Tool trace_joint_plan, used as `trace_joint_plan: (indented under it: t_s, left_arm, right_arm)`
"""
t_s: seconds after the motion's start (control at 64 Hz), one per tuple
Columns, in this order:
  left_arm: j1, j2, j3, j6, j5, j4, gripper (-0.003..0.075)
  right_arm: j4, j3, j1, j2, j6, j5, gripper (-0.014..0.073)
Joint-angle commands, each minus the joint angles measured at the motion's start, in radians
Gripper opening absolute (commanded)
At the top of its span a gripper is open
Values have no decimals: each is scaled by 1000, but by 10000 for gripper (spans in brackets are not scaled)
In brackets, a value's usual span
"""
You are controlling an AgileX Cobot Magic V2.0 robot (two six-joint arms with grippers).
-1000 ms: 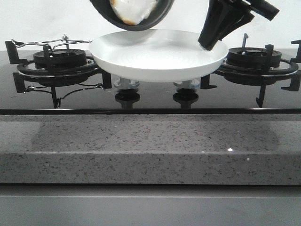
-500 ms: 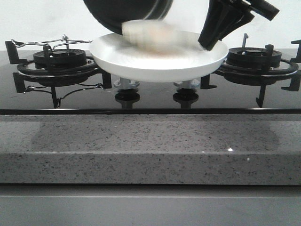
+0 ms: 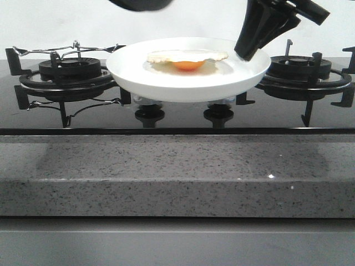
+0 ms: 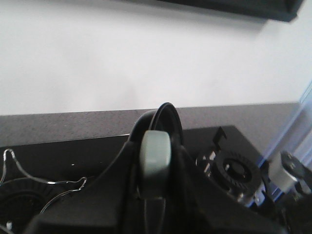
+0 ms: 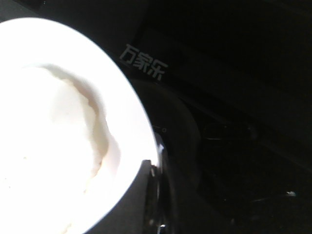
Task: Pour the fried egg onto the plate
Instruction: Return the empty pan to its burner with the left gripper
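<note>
Egg on plate, pan raised out of the way.

Front view: the egg (image 3: 187,59) lies flat in the middle of the plate (image 3: 138,77), yolk down; the plate is held above the stove (image 3: 177,113), between the two burners. The right gripper (image 3: 247,52) clamps the plate's right rim. The pan (image 3: 141,4) shows only as a dark edge at the top. Left wrist view: the left gripper (image 4: 156,161) is closed narrowly on the pan's handle (image 4: 155,156), a burner (image 4: 236,170) lying beyond. Right wrist view: the plate (image 5: 129,146) glares white, its rim pinched by a dark finger (image 5: 141,200); the egg cannot be made out in the glare.
</note>
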Motion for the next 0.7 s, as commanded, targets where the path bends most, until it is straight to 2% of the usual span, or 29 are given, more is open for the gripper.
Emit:
trace_joint_plan:
  t_s: [0.0,0.078,0.188,0.281,0.453,0.688]
  left_arm:
    - [118,-25,-10,45,-62,-214,-19]
    - [237,-4,12,175,13,-428,-19]
    - [398,52,40,374,196,-769,-19]
    - [520,125,63,446,357,-1002,-19]
    - [643,249,78,441,403,-1121,-19]
    - [683,389,78,441,476,-1239,-19]
  right_arm:
    - [46,-26,-1,-56,-6,-31,-58]
    - [46,-26,-1,-56,-6,-31,-58]
    - [46,-26,-1,-56,-6,-31,-58]
    - [46,-26,-1,-56,-6,-31,-58]
    - [46,-26,-1,-56,-6,-31,-58]
    - [46,-26,-1,-56,-6,-31,-58]
